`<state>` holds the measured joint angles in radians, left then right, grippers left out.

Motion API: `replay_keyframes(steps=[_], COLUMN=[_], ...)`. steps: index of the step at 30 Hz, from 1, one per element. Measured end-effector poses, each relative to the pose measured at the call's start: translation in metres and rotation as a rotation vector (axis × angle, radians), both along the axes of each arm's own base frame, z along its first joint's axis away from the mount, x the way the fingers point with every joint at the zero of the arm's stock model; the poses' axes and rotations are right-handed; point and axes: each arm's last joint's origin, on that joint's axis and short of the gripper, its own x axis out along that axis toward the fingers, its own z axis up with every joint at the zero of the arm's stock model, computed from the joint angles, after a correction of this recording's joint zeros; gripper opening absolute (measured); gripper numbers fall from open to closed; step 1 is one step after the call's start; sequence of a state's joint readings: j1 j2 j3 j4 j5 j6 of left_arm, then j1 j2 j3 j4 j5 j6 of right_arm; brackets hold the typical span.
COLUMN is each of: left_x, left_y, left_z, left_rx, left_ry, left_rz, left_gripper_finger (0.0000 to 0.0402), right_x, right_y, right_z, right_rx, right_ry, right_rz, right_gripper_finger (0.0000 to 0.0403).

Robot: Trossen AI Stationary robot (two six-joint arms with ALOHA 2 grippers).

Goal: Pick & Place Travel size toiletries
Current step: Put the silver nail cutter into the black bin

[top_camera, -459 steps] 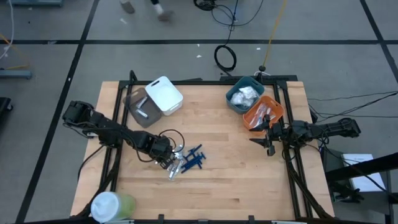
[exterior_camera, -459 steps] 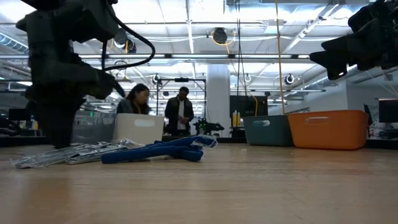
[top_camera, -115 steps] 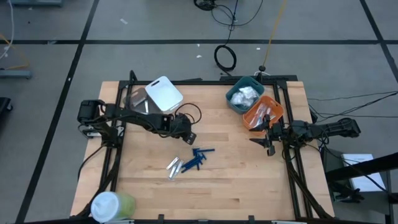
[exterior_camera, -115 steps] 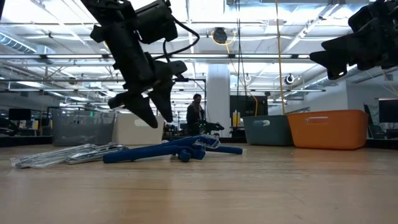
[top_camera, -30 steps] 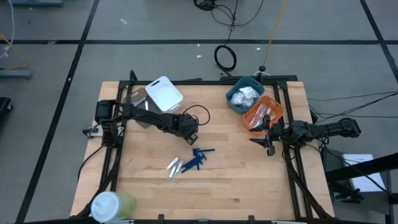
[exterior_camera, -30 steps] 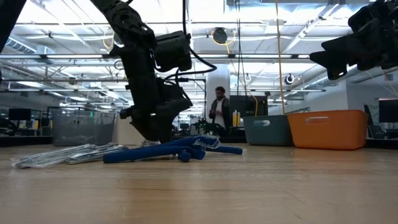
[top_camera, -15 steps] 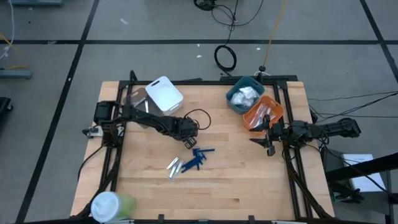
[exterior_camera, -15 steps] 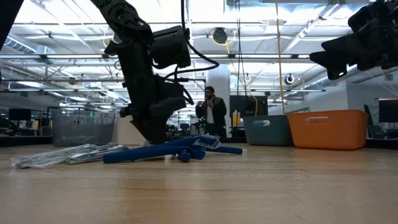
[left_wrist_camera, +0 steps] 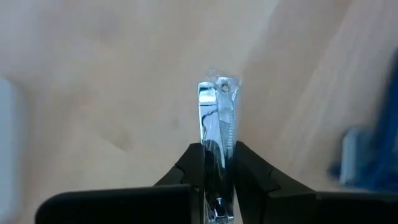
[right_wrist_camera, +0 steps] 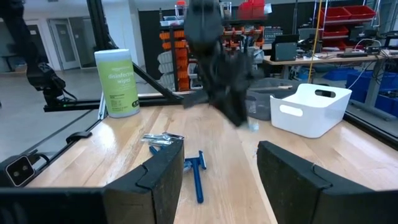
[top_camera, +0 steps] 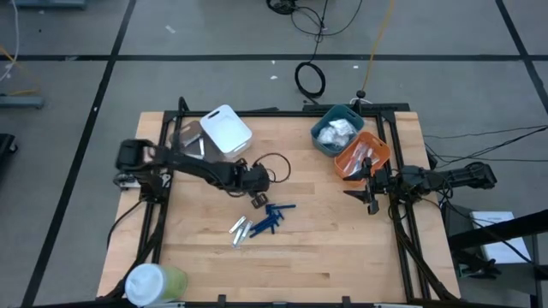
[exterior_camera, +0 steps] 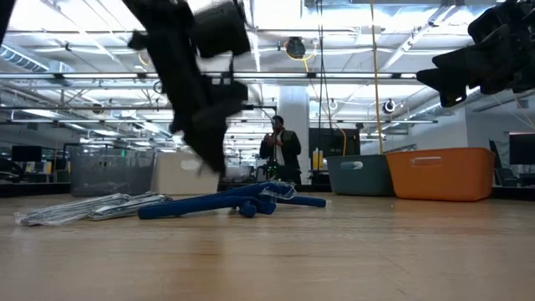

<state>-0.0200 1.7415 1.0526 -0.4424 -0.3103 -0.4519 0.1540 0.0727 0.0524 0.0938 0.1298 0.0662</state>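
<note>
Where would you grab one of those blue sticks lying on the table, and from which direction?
Grip a blue stick across the middle of its thin shaft, coming straight down from above. They lie flat on the wooden table in a loose crossed heap, so the one lying outermost is probably easiest. The left gripper already holds a silver packet.

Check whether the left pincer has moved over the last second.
Yes. The left pincer, shut on a silver packet, has pulled slightly back from the blue sticks toward the white bin.
</note>
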Motion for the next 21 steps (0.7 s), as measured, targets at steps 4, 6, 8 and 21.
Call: replay_keyframes(steps=[4,6,8,21], left_x=[-0.017,-0.028,-0.041,-0.158], left_y=[-0.004,-0.007,-0.009,0.008], left_z=[0.04,0.062,0.08,0.086], left_rx=[0.112,0.16,0.211,0.274], left_ry=[-0.076,-0.131,-0.163,-0.352], left_rz=[0.029,0.038,0.057,0.511], left_gripper_finger=[0.0042,0.0042,0.0043,0.0042], right_x=[0.0,0.0,0.0,0.0], right_y=[0.0,0.0,0.0,0.0], right_z=[0.0,0.0,0.0,0.0], right_rx=[0.0,0.0,0.0,0.0], right_ry=[0.0,0.0,0.0,0.0], right_rz=[0.0,0.0,0.0,0.0], right_gripper_finger=[0.0192,0.0192,0.0192,0.0192])
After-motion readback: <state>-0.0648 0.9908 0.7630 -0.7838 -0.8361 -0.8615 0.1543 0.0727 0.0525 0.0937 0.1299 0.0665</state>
